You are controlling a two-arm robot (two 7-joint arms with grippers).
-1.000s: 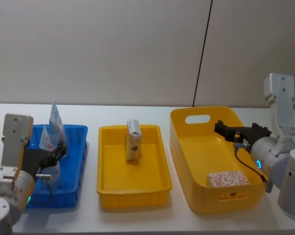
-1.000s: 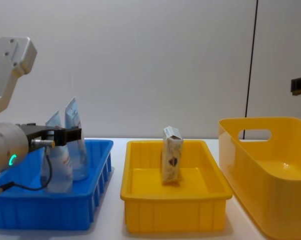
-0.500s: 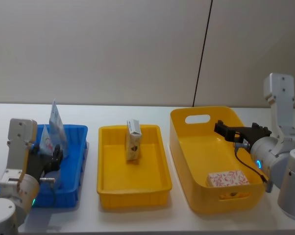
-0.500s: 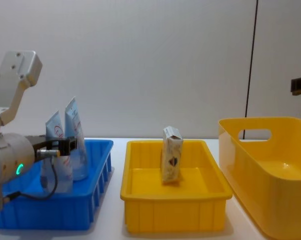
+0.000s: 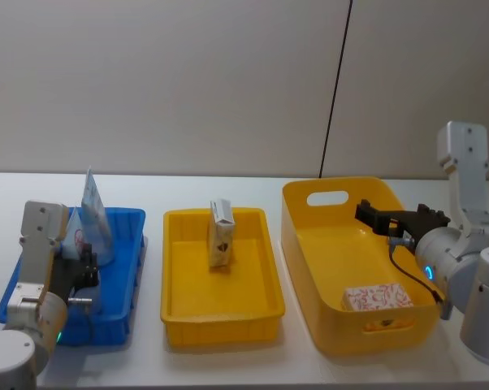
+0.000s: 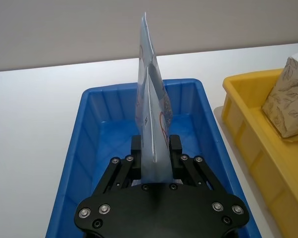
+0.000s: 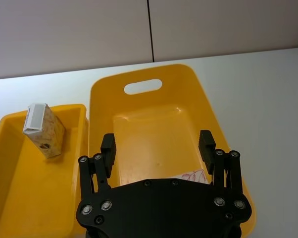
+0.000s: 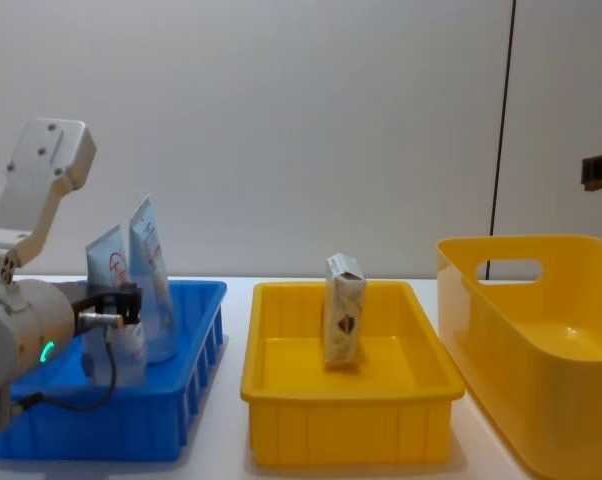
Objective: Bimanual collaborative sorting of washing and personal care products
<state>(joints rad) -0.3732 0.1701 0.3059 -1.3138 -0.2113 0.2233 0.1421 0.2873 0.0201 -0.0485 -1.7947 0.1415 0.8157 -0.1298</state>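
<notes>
Two pale blue-white pouches stand in the blue bin (image 5: 124, 268). My left gripper (image 6: 155, 144) is low in that bin, its fingers pressed against both sides of the nearer pouch (image 6: 152, 124), which also shows in the chest view (image 8: 109, 265). The taller pouch (image 8: 149, 265) stands just behind it. A gable-topped carton (image 5: 221, 234) stands upright in the shallow yellow tray (image 5: 220, 325). Another whitish carton with red print (image 5: 377, 296) lies flat in the deep yellow bin (image 5: 305, 244). My right gripper (image 7: 159, 144) hovers open and empty over that bin.
The three containers sit side by side on a white table (image 5: 147, 357), blue at the left, deep yellow at the right. A plain wall with a black vertical cable (image 5: 335, 89) stands behind.
My left arm has sunk slightly lower in the blue bin; the pouches stay about where they were. The right arm has not moved.
</notes>
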